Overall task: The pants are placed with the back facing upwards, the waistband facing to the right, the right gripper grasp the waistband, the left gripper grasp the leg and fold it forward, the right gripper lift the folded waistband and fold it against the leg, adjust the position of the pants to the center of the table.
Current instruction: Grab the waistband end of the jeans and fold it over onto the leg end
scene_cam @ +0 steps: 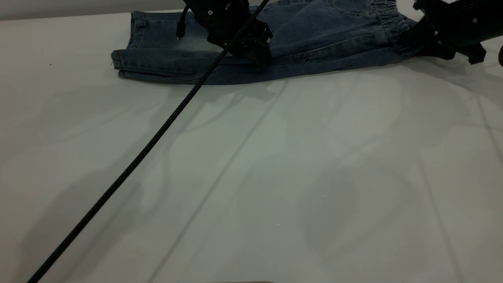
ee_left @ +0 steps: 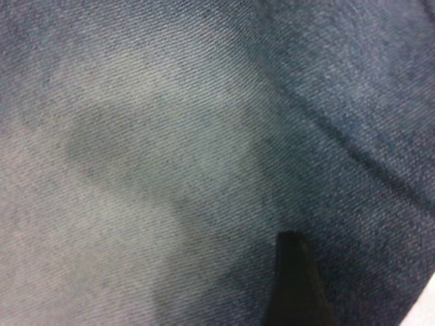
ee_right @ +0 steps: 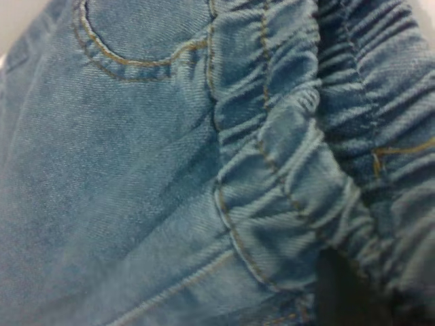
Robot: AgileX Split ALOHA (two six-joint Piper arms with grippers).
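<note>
A: we're looking at the pants (scene_cam: 314, 43) up close and it's plain denim cloth, matt, with a fine diagonal twill you can almost feel, plus faded pale patches.

B: yep, and we see a puckered elastic waistband (ee_right: 306, 170) with tan thread. The table (scene_cam: 275, 188) looks smooth with a soft sheen, the cable (scene_cam: 129, 169) braided, both claws matt black plastic.

Lab-type setup: bare white table (scene_cam: 275, 188)
</note>
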